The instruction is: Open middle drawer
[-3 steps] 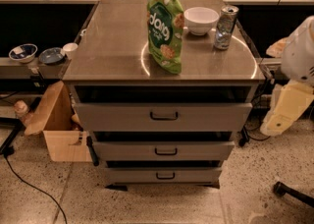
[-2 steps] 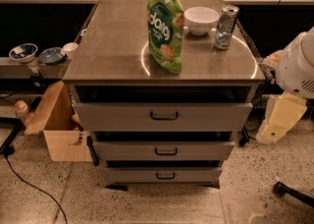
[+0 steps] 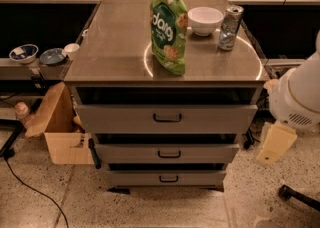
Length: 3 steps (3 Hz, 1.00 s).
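The middle drawer (image 3: 167, 153) is a wide grey metal drawer with a small dark loop handle at its centre. It sits between the taller top drawer (image 3: 167, 118) and the slim bottom drawer (image 3: 168, 177) of a grey cabinet. Its front stands about in line with the other two. My gripper is in view. Only a white arm joint (image 3: 300, 97) and the cream gripper show, at the right edge, to the right of the cabinet and apart from it.
On the cabinet top (image 3: 115, 47) stand a green snack bag (image 3: 167, 29), a white bowl (image 3: 205, 20) and a drink can (image 3: 230, 27). An open cardboard box (image 3: 57, 132) sits on the floor at the left. A cable (image 3: 30, 187) runs across the floor.
The arm at the right edge has moved down and slightly left, toward the level of the drawers. The drawers and the things on the cabinet top have not moved.
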### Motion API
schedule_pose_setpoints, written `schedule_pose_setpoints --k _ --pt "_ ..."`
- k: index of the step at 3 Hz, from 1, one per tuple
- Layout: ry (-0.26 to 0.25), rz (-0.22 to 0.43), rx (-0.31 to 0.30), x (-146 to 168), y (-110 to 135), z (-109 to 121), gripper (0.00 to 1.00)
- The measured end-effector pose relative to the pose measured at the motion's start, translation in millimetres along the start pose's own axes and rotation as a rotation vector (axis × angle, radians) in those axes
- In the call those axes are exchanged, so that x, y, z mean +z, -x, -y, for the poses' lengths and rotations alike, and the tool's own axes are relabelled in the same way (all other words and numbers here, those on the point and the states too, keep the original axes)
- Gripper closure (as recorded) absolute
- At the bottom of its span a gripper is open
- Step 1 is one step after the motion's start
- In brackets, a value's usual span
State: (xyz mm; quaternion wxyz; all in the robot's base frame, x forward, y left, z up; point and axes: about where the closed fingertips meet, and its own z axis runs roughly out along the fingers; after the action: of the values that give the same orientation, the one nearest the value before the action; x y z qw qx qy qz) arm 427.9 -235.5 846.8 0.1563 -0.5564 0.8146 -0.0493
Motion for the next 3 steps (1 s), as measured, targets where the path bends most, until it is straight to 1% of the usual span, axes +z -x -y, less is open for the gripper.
schedule_pose_setpoints --k 1,2,3 --pt "0.001 -0.025 0.002 25.0 -7.4 -10.3 0.00" --pt "-0.002 -0.092 0.012 74.8 -26.6 -31.1 0.00" --pt "-0.006 -0.090 0.011 78.3 -26.6 -31.7 0.00"
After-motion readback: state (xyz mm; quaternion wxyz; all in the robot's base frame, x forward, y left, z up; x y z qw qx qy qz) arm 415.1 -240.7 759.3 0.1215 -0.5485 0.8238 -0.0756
